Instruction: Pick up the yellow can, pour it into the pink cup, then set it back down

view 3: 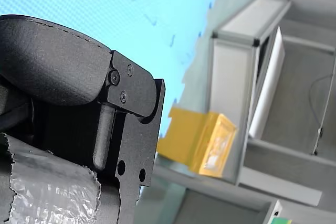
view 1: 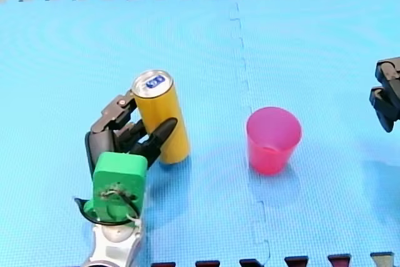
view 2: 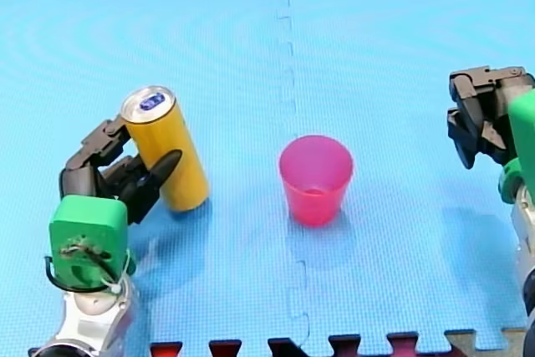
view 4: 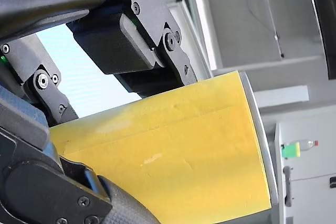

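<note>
The yellow can (view 1: 161, 117) stands on the blue mat left of centre, leaning slightly, its silver top facing up. My left hand (view 1: 147, 118) is shut on it, with the thumb across its front and the other fingers behind. The second wrist view has the can's yellow side (view 4: 173, 156) pressed between black fingers (view 4: 131, 45). The pink cup (view 1: 273, 139) stands upright to the right of the can, apart from it, its mouth open upward. My right hand (view 2: 478, 119) hangs at the far right, well away from the cup, holding nothing.
Blue foam mat (view 1: 300, 48) covers the whole surface, with a jigsaw seam running down past the cup. Dark tile tabs (view 2: 334, 345) line the near edge. In the first wrist view a yellow box (view 3: 202, 142) and grey shelving stand beyond the mat.
</note>
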Available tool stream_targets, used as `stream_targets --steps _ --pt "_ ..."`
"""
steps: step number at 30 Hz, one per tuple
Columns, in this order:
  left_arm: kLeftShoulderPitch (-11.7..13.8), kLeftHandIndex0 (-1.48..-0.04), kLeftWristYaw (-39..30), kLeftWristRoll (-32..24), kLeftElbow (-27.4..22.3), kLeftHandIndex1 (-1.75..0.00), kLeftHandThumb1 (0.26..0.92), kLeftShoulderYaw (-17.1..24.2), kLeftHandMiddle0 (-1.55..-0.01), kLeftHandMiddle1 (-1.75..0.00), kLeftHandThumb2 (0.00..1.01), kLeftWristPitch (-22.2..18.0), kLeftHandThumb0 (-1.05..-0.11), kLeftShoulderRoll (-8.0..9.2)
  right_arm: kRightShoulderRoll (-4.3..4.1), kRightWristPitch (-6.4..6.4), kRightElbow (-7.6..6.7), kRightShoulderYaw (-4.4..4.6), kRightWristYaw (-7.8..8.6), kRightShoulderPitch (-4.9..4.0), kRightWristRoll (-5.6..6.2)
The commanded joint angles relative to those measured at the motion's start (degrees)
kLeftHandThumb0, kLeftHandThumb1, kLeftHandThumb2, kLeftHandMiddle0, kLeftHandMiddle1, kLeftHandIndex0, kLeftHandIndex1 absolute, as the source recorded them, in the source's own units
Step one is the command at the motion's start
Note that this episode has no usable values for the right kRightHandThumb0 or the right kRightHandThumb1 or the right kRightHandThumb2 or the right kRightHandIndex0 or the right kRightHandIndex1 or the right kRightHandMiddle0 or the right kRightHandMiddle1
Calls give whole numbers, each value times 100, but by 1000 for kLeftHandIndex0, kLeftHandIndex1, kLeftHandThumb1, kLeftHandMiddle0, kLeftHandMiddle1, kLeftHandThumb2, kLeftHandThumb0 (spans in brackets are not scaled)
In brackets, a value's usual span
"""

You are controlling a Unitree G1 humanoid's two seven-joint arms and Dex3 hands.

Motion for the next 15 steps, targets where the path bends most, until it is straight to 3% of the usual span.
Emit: stream_targets --steps 1,8,15 --pt "-7 -1165 173 118 25 0 831 -78 -1277 0 1 -65 -339 40 -16 -26 -14 -12 -7 11 16" --pt "-29 -1162 669 449 88 0 833 -265 -1271 0 1 -20 -332 93 -50 -18 -15 -22 27 3 28" --pt "-37 -1155 922 540 184 0 837 -333 -1240 0 2 -23 -331 39 -86 0 9 -42 48 -1 32"
